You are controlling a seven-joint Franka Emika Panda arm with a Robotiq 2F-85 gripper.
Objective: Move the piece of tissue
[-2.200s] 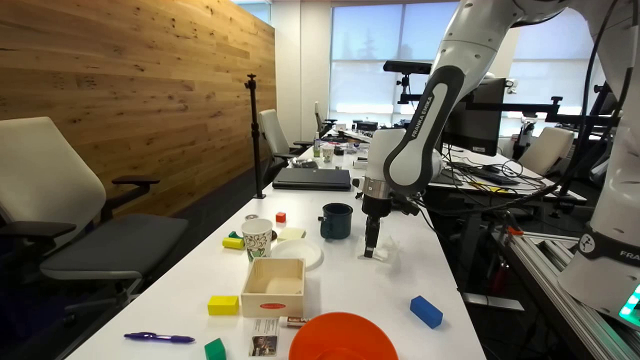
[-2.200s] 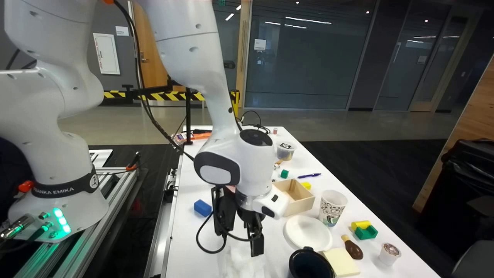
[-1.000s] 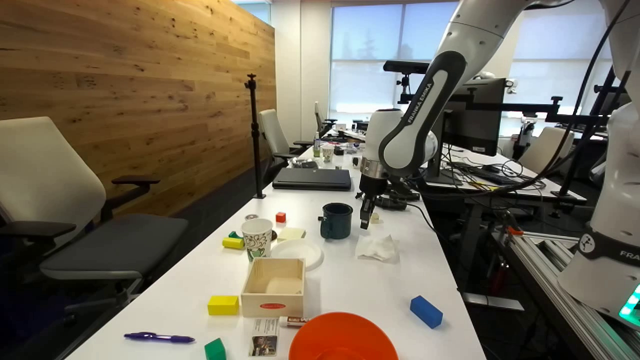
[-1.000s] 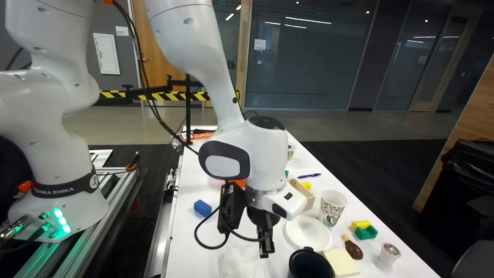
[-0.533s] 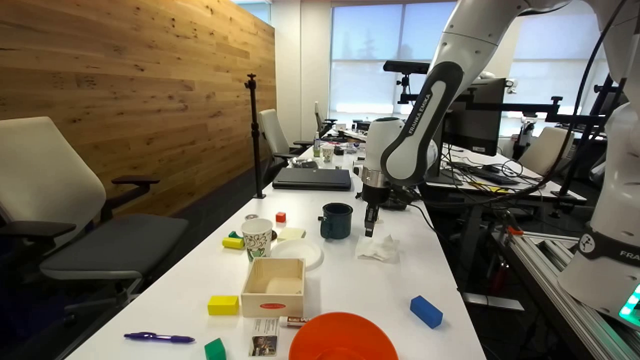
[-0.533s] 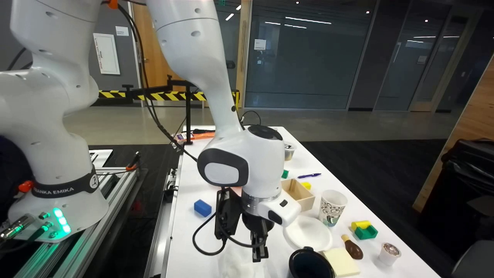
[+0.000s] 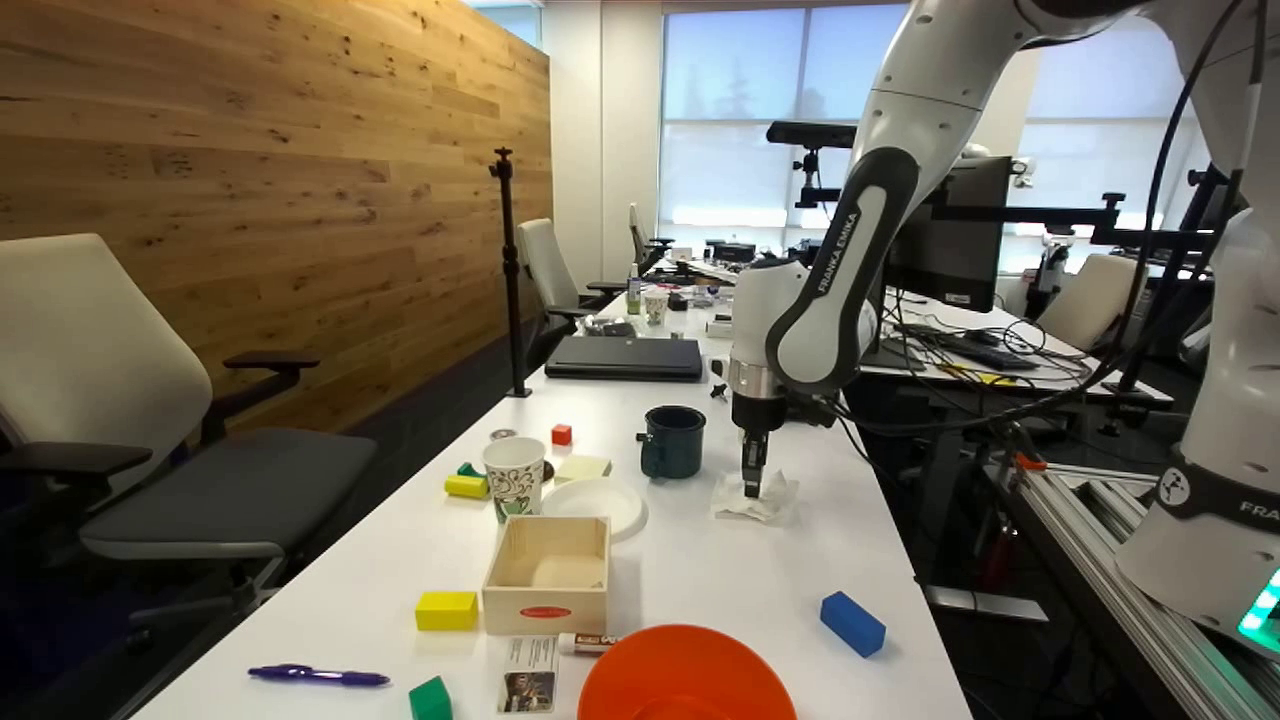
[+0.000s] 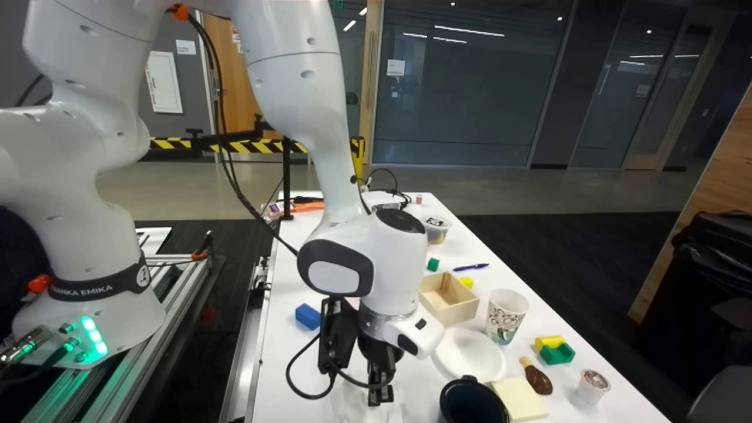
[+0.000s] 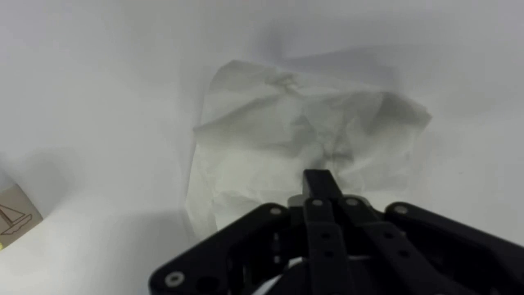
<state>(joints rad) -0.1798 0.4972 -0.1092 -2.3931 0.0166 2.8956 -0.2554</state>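
The piece of tissue (image 9: 262,164) lies crumpled and partly spread on the white table, filling the middle of the wrist view. In an exterior view the tissue (image 7: 776,506) sits right of the dark cup (image 7: 673,442); low in another exterior view the tissue (image 8: 352,408) is partly blocked by the arm. My gripper (image 9: 321,180) points down over it, its fingers brought together with no tissue visible between them. The tips of the gripper (image 7: 752,490) overlap the tissue's middle; whether they touch it I cannot tell.
A white plate (image 7: 600,505), a paper cup (image 7: 514,480) and a wooden box (image 7: 548,612) stand left of the tissue. An orange bowl (image 7: 688,672) and a blue block (image 7: 853,624) lie nearer that camera. A wooden block (image 9: 14,217) shows at the wrist view's left edge.
The gripper rose off the tissue toward the dark cup's side, then came back down and over onto the tissue. The tissue stays in about the same place.
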